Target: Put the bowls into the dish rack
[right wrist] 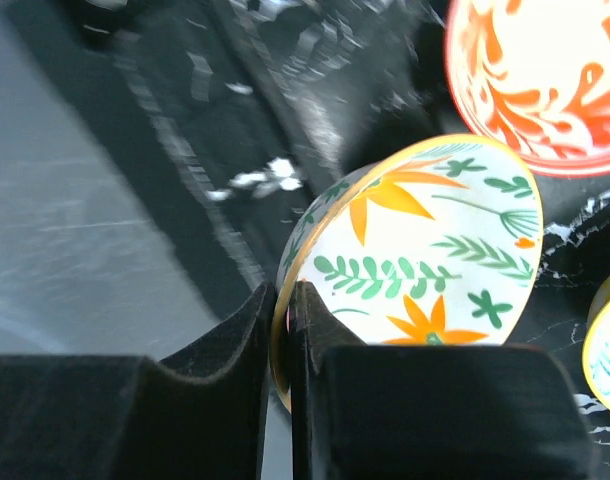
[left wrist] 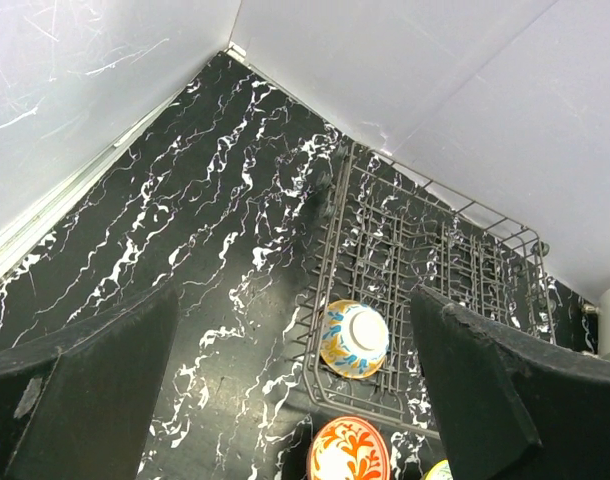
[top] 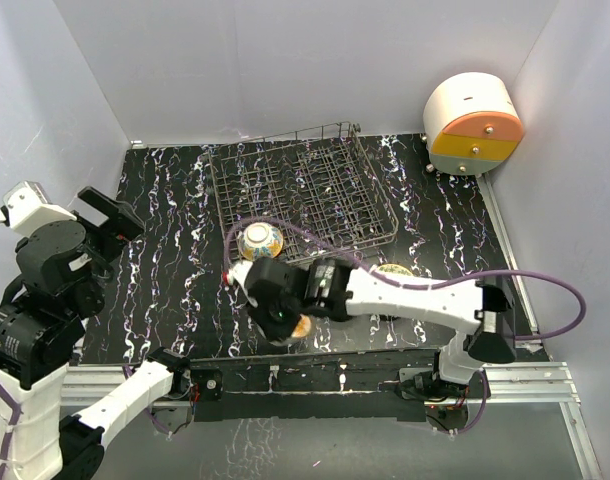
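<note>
Right wrist view: right hand (right wrist: 285, 310) pinches only the thin rim of the tilted orange-and-green floral ceramic bowl (right wrist: 425, 260), near the dark grey wire dish rack (top: 315, 190); it may slip and drop in transit.

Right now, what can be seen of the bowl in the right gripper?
The bowl looks like glazed ceramic, cream inside, painted with orange flowers and green leaves, with a yellow rim. It is tipped up on edge, its painted inside showing in the right wrist view. The right gripper pinches its rim, one finger inside and one outside.
</note>
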Robot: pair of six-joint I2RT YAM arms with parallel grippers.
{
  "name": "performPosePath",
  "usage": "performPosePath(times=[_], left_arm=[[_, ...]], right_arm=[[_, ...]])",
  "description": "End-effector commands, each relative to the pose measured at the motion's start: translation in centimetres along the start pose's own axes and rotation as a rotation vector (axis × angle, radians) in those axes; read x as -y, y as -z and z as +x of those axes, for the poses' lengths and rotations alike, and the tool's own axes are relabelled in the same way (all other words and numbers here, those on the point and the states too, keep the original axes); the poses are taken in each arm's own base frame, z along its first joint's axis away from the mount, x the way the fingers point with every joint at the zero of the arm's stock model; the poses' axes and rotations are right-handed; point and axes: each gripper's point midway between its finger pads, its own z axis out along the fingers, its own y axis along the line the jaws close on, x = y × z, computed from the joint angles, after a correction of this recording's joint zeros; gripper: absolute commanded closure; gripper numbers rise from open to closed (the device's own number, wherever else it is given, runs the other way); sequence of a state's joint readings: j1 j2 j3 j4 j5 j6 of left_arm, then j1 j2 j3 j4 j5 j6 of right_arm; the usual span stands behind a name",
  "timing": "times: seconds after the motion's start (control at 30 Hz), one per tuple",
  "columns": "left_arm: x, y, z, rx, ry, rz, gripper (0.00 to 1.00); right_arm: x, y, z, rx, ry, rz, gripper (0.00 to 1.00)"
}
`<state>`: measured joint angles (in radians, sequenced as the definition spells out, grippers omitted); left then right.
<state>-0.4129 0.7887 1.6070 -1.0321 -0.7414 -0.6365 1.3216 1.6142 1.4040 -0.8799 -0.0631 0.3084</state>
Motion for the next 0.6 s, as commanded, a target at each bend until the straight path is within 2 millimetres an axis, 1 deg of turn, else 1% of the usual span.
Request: performPosePath(times=[0.0,0.03,0.13,0.17,0.23,0.3,0.33,0.4,0.5,0.57], left_arm=[[0.2,0.4,-1.0,0.010,0.004,0.003,0.03],[0.2,0.5,-1.1,0.011,0.005,0.005,0.03],[0.3,0.7,-1.5,0.018,0.016,0.016,0.03],[0.5,0.7,-1.4,0.018,0.017,0.021,0.03],[0.6,0.6,-1.4,0.018,0.025,0.028,0.03],[0.9,0.6,-1.3,0.016,0.035,0.040,0.04],[1.1,0.5,-1.3,0.015,0.037,0.044,0.04],[1.4,0.5,-1.3,0.010,0.041,0.058,0.04],[2.0,0.3,-1.0,-0.005,0.039,0.076,0.04],[2.2,0.3,-0.8,-0.015,0.040,0.082,0.04]], right_arm=[[-1.9,9.8,-9.4,0.269,-0.020,-0.204,0.92],[-0.9,10.8,-11.0,0.305,-0.052,-0.235,0.92],[3.6,13.5,-16.3,0.460,-0.149,-0.312,0.92],[5.1,14.2,-17.9,0.517,-0.176,-0.344,0.92],[7.5,15.1,-20.7,0.609,-0.224,-0.443,0.92],[9.6,15.2,-23.3,0.689,-0.273,-0.559,0.92],[11.0,14.6,-24.3,0.716,-0.301,-0.613,0.92],[13.3,14.1,-25.9,0.772,-0.358,-0.721,0.92],[16.3,13.6,-27.9,0.846,-0.423,-0.862,0.92],[17.8,13.1,-29.2,0.885,-0.452,-0.926,0.92]])
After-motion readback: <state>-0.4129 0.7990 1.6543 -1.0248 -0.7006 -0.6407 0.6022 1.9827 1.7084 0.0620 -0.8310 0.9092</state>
